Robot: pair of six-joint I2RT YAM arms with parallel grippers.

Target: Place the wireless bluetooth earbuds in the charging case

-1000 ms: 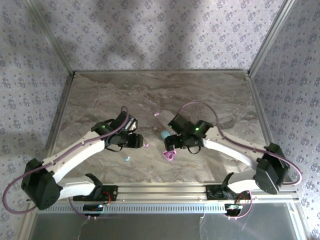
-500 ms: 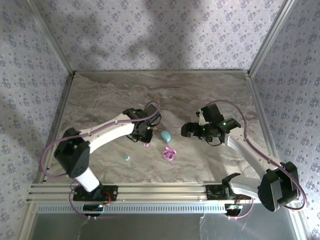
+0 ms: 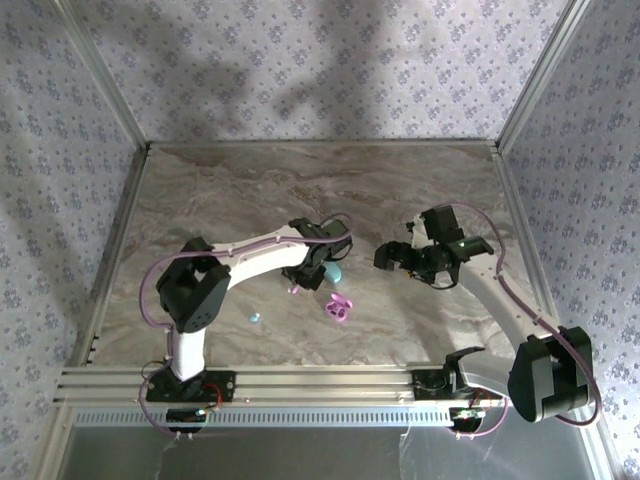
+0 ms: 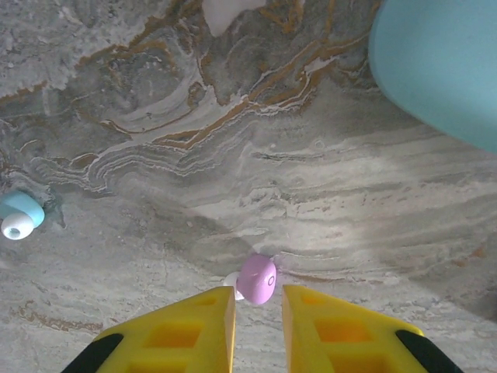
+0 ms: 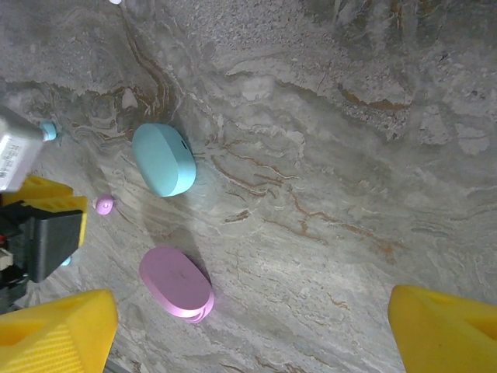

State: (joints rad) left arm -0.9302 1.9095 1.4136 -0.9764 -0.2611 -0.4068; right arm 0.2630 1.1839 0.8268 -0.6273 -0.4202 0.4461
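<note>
A pale pink earbud [image 4: 258, 280] lies on the marble between the yellow fingertips of my left gripper [image 4: 258, 289]. The jaws stand narrowly open around it, with a sliver of table showing on its right side. From above, this earbud [image 3: 293, 290] sits just left of the closed blue case [image 3: 332, 271], with my left gripper [image 3: 298, 284] over it. The pink charging case [image 3: 340, 308], its lid open [image 5: 176, 282], lies below the blue one. A light blue earbud [image 3: 254, 317] rests further front-left. My right gripper [image 3: 392, 258] hovers to the right of both cases, wide open and empty [image 5: 248, 330].
Another blue earbud [image 4: 19, 216] sits at the left edge of the left wrist view. The blue case [image 5: 163, 159] and the pink earbud [image 5: 104, 204] lie close to the left arm. Metal frame rails [image 3: 330, 380] and patterned walls bound the marble table [image 3: 220, 190].
My left arm has swung right to the pink earbud and its jaws have narrowed around it. My right gripper has pulled away from the pink case to the right, staying open.
</note>
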